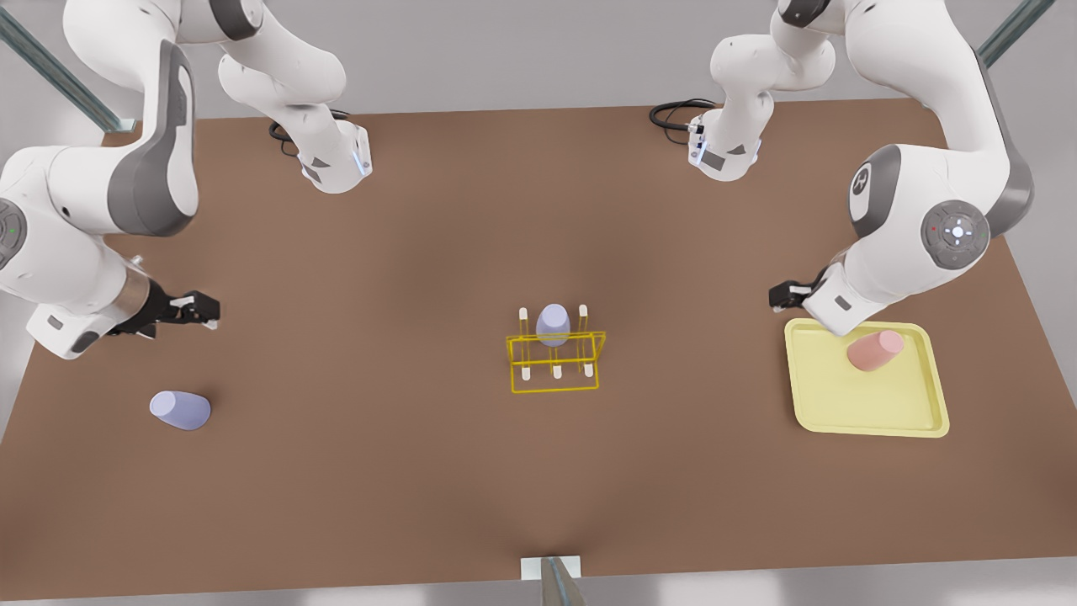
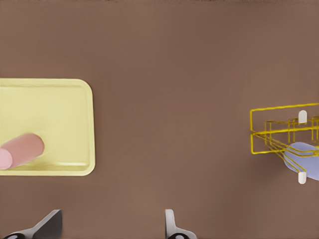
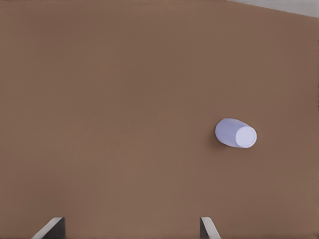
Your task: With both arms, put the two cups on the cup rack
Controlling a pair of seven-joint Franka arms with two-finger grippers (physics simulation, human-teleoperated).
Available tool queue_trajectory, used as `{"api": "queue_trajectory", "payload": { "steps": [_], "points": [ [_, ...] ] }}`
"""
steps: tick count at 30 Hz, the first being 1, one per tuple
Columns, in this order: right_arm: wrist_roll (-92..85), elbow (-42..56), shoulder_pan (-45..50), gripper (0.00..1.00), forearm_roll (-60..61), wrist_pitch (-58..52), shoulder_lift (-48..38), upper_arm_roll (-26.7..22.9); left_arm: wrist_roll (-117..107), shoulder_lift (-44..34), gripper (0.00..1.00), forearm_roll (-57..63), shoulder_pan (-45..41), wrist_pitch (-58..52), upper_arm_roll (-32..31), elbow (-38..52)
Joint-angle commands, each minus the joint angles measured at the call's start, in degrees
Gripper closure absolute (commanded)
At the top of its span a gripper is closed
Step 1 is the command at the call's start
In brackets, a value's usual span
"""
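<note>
The left gripper (image 1: 778, 295) hangs at the front view's right, just beside the back edge of the tray (image 1: 867, 412); its fingers (image 2: 169, 224) stand wide apart over bare table (image 1: 538, 210) and hold nothing. The pink cup (image 1: 875, 350) stands upside down inside the tray, near that gripper but apart from it; the left wrist view shows it (image 2: 21, 150) by the tray's (image 2: 75, 89) rim.

The right gripper (image 1: 202, 310) hangs at the front view's left, its fingers (image 3: 207, 229) also spread wide and empty. A lavender cup (image 1: 180, 410) stands upside down on the table near it, clear of the fingers, as the right wrist view shows (image 3: 236, 133).

The rack (image 1: 555, 362) stands mid-table, well apart from both grippers, with a second lavender cup (image 1: 553, 324) seated on it among the white-tipped pegs (image 1: 526, 373).

No readable writing or label can be made out on any item.
</note>
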Motion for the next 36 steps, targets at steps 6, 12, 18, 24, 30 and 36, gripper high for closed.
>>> {"api": "queue_trajectory", "payload": {
  "steps": [6,12,18,24,30,36],
  "points": [
    [-3.20,-0.06,-9.17,0.00,-0.66,8.83,12.59,0.00,28.03,3.02,0.00,-4.78,2.76,17.22,16.77,-10.57],
    [-3.56,-0.32,-17.71,0.00,0.13,19.38,23.32,0.09,53.45,7.41,0.00,-2.94,10.93,40.26,19.85,-22.36],
    [-8.04,0.03,-19.38,0.00,0.05,30.72,29.12,0.00,56.71,10.75,0.00,-2.32,12.52,48.26,20.47,-28.34],
    [-9.53,-0.67,-20.69,0.00,0.22,30.63,31.49,0.01,56.00,14.88,0.00,-3.02,12.43,51.25,20.38,-29.48],
    [-11.73,-2.08,-20.87,0.00,-0.04,30.19,32.99,0.00,56.00,17.35,0.00,-5.30,12.52,51.78,20.38,-29.48],
    [-13.40,-2.96,-20.87,0.00,-1.98,31.69,33.69,0.00,55.56,17.79,0.09,-5.30,12.52,51.52,20.38,-29.48]
  ]
}}
